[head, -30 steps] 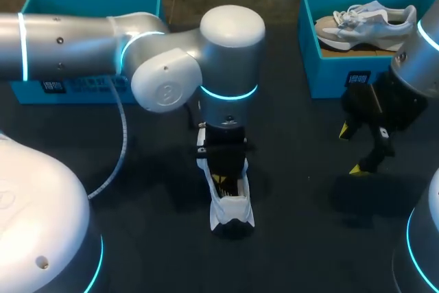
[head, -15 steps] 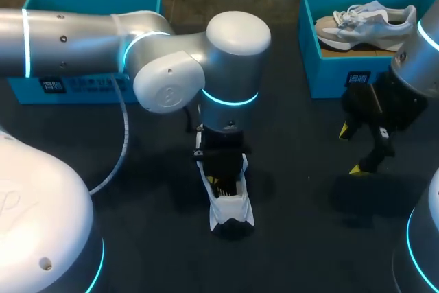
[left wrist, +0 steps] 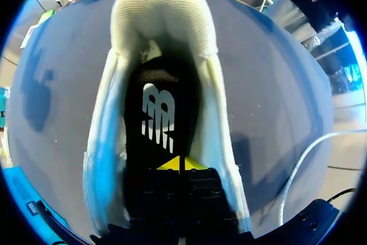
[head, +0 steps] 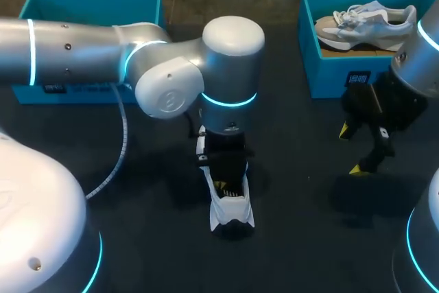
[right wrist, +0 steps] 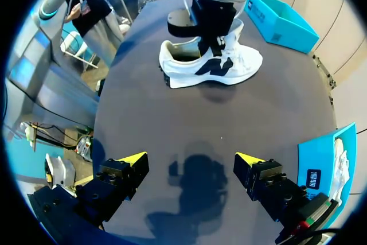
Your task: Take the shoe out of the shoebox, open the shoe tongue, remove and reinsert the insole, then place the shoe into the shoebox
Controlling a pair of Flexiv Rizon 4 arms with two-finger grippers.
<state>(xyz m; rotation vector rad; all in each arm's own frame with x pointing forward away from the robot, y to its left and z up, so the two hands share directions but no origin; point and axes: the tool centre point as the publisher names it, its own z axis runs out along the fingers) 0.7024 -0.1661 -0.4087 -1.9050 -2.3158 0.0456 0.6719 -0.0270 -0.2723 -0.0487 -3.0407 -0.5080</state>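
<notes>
A white shoe (head: 233, 212) stands on the dark table at the middle, heel end toward the front edge. My left gripper (head: 225, 184) points straight down into its opening. In the left wrist view the left gripper (left wrist: 179, 163) is shut, its yellow tips together and resting on the black insole (left wrist: 157, 116), which lies flat inside the shoe (left wrist: 155, 15). My right gripper (head: 360, 149) hangs open above the table at the right, holding nothing. From the right wrist view the shoe (right wrist: 229, 67) stands well ahead of the open right gripper (right wrist: 191, 162).
An open teal shoebox (head: 89, 1) stands at the back left. A second teal box (head: 329, 66) at the back right holds another pale shoe (head: 367, 22). A grey cable (head: 122, 135) trails over the table beside my left arm.
My left arm has shifted slightly, and its gripper has stayed shut inside the shoe and sunk a little. The right arm has not moved.
</notes>
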